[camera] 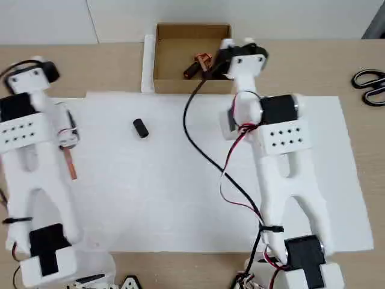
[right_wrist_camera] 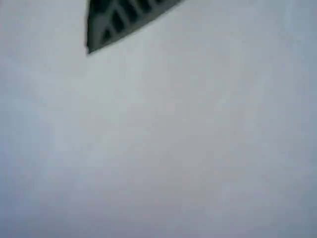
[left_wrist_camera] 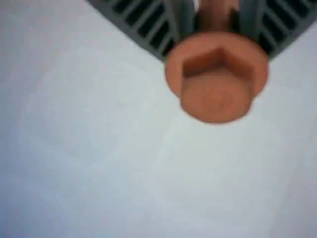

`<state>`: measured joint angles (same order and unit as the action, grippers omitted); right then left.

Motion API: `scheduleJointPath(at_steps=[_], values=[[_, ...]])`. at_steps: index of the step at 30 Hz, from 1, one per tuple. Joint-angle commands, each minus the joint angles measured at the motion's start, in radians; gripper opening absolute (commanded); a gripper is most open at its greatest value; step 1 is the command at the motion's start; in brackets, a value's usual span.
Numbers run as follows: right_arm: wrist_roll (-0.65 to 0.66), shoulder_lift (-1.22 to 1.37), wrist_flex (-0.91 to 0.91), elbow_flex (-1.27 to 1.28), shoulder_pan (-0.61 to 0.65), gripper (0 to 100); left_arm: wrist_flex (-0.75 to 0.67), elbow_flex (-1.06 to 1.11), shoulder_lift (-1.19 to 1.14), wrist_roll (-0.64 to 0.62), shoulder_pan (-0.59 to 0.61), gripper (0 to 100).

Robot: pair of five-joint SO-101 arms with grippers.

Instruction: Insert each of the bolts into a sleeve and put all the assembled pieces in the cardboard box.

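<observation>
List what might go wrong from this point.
The sleeve lies loose on the sheet; pushing the bolt in with only the left hand may roll it away. The right arm hangs over the box, so a drop-off there may collide.

No legible text or markings anywhere

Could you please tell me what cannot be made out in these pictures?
Bolt shank: left wrist view, hidden behind its own head.
Cardboard box contents: high view, partly covered by the right arm; piece count unclear.
Scissors: high view, cut off by the edge.
</observation>
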<state>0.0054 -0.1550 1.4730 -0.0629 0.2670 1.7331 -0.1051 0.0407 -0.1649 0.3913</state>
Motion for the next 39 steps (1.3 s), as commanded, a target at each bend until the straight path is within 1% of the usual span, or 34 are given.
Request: scheduleJointPath(at_steps=[1,4,7,11,16,20,26,34,39], values=[[-0.015,-0.007,-0.131,-0.020,0.071,24.3,0.011,-0.018,0.094,0.006,0.057,1],[-0.037,0.067,-0.217,-0.029,0.108,24.3,0.011,0.018,0.114,0.006,0.063,1],[-0.063,0.173,-0.266,-0.097,0.157,24.2,0.008,0.041,0.127,0.005,0.063,1],[-0.064,0.354,-0.265,-0.262,0.231,24.2,0.005,0.068,0.141,0.002,0.061,1],[-0.069,0.562,-0.263,-0.470,0.289,24.2,0.005,0.082,0.141,0.000,0.061,1],[-0.071,0.690,-0.268,-0.586,0.334,24.1,0.005,0.082,0.141,0.000,0.061,1],[-0.087,0.825,-0.269,-0.712,0.387,24.1,0.005,0.082,0.141,-0.002,0.058,1],[-0.103,0.920,-0.272,-0.793,0.478,24.1,0.005,0.082,0.141,-0.002,0.058,1],[-0.104,1.001,-0.302,-0.842,0.487,24.1,0.000,0.102,0.141,-0.002,0.058,1]])
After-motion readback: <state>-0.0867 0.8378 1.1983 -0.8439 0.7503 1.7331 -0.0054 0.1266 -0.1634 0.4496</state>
